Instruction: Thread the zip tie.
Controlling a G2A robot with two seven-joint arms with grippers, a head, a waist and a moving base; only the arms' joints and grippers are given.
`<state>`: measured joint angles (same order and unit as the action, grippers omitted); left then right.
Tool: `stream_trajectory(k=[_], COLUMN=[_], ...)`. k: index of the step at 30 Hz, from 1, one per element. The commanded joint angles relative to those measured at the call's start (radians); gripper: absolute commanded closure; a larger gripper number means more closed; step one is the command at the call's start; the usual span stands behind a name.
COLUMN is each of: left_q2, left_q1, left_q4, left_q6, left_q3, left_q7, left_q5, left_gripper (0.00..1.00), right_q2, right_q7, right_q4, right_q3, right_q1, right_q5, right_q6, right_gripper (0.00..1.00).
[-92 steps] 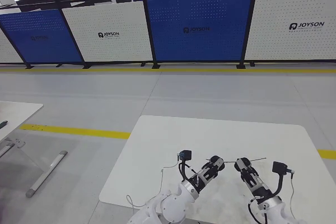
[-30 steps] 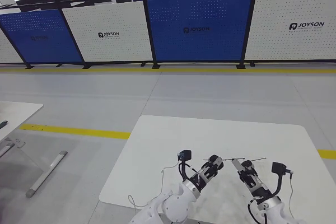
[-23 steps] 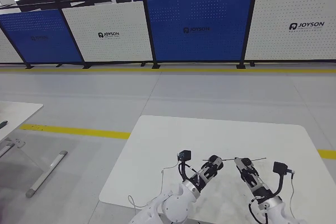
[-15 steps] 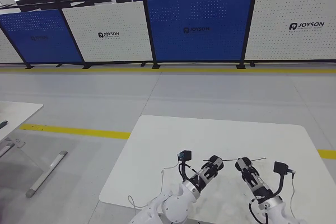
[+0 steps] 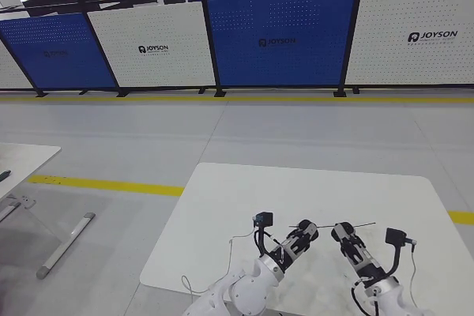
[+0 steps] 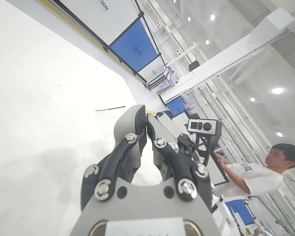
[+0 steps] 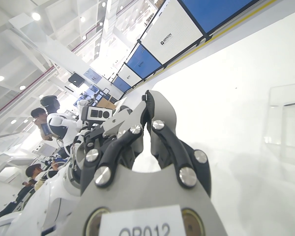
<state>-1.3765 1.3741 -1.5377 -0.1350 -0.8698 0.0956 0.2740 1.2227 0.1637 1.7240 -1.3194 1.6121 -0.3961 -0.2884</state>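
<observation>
Zip tie (image 5: 322, 227): from above we see one held between two clamped claws, left gripper (image 5: 306, 229) and right gripper (image 5: 337, 230); a second tie (image 5: 366, 226) lies nearby on the table (image 5: 245, 197). Left wrist: fingers (image 6: 130, 124) together, second tie (image 6: 110, 109) beyond. Right wrist: fingers (image 7: 162, 109) together.

In the top view the thin black plastic zip tie (image 5: 366, 225) just beyond the grey-and-black two-fingered right gripper (image 5: 340, 229) is a mere hairline. Its head and tail cannot be told apart, nor whether it touches the white rectangular table (image 5: 245, 197). A second dark hairline (image 5: 324, 227) runs between that gripper and the matching left gripper (image 5: 306, 228), and which one grips it is too small to tell.

In the left wrist view the left gripper's pressed-together fingers (image 6: 127, 126) cover most of the right gripper behind them, and whatever sits between the pads is hidden. The right gripper's fingers (image 7: 162, 114) do the same in the right wrist view.

The clear plastic box (image 7: 285, 124) is cut off by the picture's edge, and the dark strip (image 7: 293, 104) on it is too blurred to identify.
</observation>
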Motion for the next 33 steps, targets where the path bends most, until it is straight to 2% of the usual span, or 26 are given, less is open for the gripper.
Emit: stream_trajectory(k=[1,2,5,7,11,12,14,16,29,30,31,33], left_q2=[0.000,0.000,-0.001,-0.002,-0.001,-0.001,-0.001,-0.001,-0.004,-0.005,-0.006,-0.008], left_q1=[0.000,0.001,0.003,0.004,0.007,0.008,0.009,0.010,0.012,0.013,0.015,0.015], left_q4=[-0.001,-0.002,-0.003,-0.003,-0.002,-0.002,-0.002,-0.002,0.004,0.004,0.004,0.004], left_q6=[0.012,0.015,0.024,0.022,0.016,0.014,0.009,0.007,-0.008,-0.009,-0.010,-0.010], left_q3=[0.000,0.000,0.000,-0.002,-0.009,-0.011,-0.015,-0.016,-0.015,-0.015,-0.015,-0.017], left_q7=[0.004,0.009,0.025,0.029,0.034,0.034,0.035,0.035,0.034,0.036,0.039,0.046], left_q5=[0.011,0.014,0.028,0.027,0.022,0.019,0.014,0.013,0.010,0.005,-0.009,-0.035], left_gripper=[0.83,0.69,0.62,0.65,0.79,0.80,0.93,1.00,1.00,1.00,1.00,1.00], right_q2=[0.000,0.000,0.001,0.002,0.002,0.003,0.003,0.003,0.003,0.003,0.003,0.003], right_q7=[-0.004,-0.006,-0.019,-0.026,-0.031,-0.031,-0.032,-0.033,-0.026,-0.022,-0.018,-0.013], right_q4=[0.001,0.002,0.001,-0.001,-0.005,-0.005,-0.006,-0.007,-0.006,-0.005,-0.003,-0.001], right_q3=[-0.002,-0.002,-0.003,0.000,0.001,0.000,-0.001,-0.002,-0.004,-0.004,-0.003,-0.002], right_q1=[0.001,0.002,0.001,0.000,-0.002,-0.002,-0.002,-0.002,-0.001,-0.001,-0.001,-0.002], right_q5=[-0.003,-0.005,-0.014,-0.018,-0.018,-0.018,-0.017,-0.016,-0.018,-0.020,-0.023,-0.029], right_q6=[0.002,0.004,0.014,0.019,0.021,0.020,0.019,0.018,0.015,0.017,0.018,0.017], right_gripper=[1.00,1.00,1.00,1.00,1.00,1.00,1.00,1.00,1.00,0.57,0.00,0.00])
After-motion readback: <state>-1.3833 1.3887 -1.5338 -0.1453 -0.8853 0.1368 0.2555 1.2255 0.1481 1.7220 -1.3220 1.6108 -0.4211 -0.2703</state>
